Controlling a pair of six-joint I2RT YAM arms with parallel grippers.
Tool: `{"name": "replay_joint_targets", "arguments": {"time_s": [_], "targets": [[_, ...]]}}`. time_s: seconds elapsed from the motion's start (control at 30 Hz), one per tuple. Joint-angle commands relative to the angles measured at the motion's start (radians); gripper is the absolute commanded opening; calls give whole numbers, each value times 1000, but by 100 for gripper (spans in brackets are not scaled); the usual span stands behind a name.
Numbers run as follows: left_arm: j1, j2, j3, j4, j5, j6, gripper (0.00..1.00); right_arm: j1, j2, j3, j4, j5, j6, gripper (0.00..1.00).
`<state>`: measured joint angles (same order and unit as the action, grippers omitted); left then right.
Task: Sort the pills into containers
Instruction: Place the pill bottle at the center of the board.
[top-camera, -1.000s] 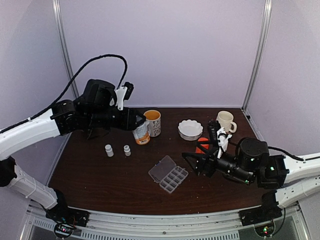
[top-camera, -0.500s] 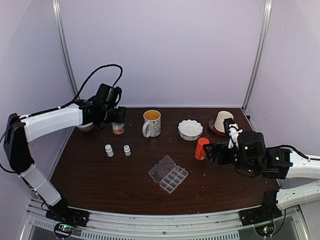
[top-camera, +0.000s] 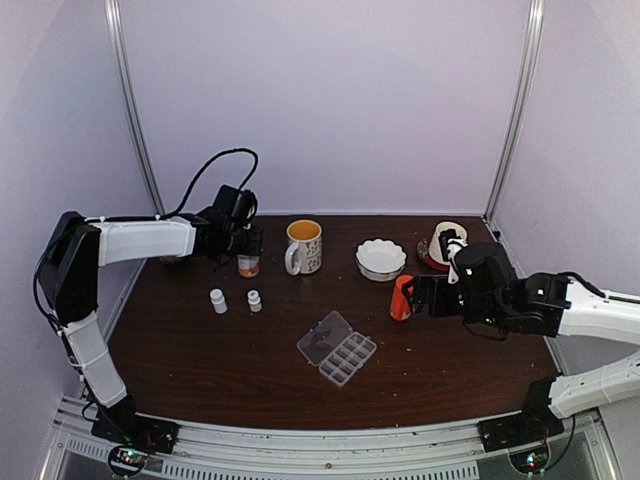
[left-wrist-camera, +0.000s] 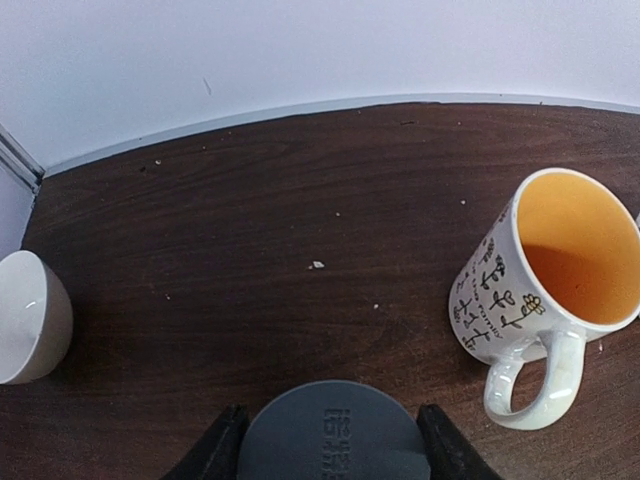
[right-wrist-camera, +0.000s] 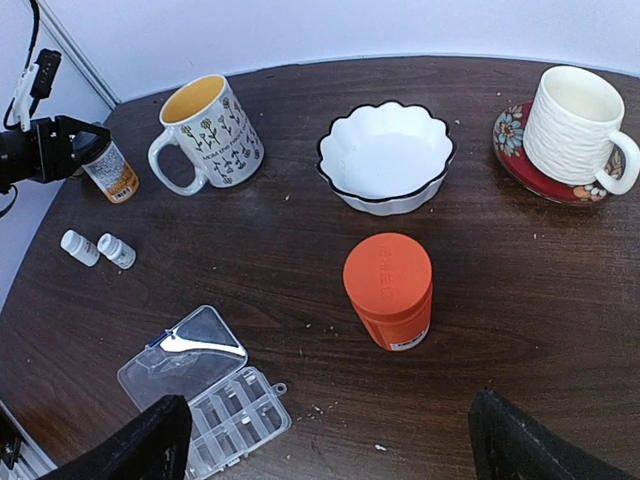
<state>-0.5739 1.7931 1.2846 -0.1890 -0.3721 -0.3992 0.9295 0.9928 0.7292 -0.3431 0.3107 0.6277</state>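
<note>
Withdrawn right gripper (right-wrist-camera: 328, 420) is gaping empty, risking toppling orange cylindrical plastic bottle (right-wrist-camera: 388, 290) at twelve o'clock; left gripper (top-camera: 244, 245) is clamping grey-capped amber bottle (top-camera: 248, 266).

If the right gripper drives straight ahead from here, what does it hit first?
Most likely the upright orange container, centred just ahead of the open right gripper; the white bowl sits beyond it.

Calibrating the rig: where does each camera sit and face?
Top external: high behind the arm bases, looking down over the table; both arms show.
Left wrist: on the left gripper, facing the flowered mug past its gripped grey-capped bottle; fingers show.
Right wrist: behind the open right gripper, facing the orange bottle; fingertips show.
All share the flowered mug.
</note>
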Motion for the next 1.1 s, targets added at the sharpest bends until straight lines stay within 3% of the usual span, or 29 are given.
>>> {"name": "replay_joint_targets", "arguments": {"time_s": [0.0,0.2,0.6,0.73,0.93,1.07], "targets": [[11,25,-2,135,22,-39,15,-28,76,68,-49,-38,-18,100],[11,29,-89,252,51,-84,17,-74,184,121,-40,-103,-60,100],[11,39,-169,334,72,-99,23,-166,457,322,-168,-216,-103,100],[11,39,-189,359,82,-98,33,-177,511,362,-182,-221,-110,100],[11,25,-200,365,90,-99,59,-203,549,382,-180,-235,-115,98],[11,6,-199,370,110,-84,65,-221,572,399,-197,-244,-116,96]]}}
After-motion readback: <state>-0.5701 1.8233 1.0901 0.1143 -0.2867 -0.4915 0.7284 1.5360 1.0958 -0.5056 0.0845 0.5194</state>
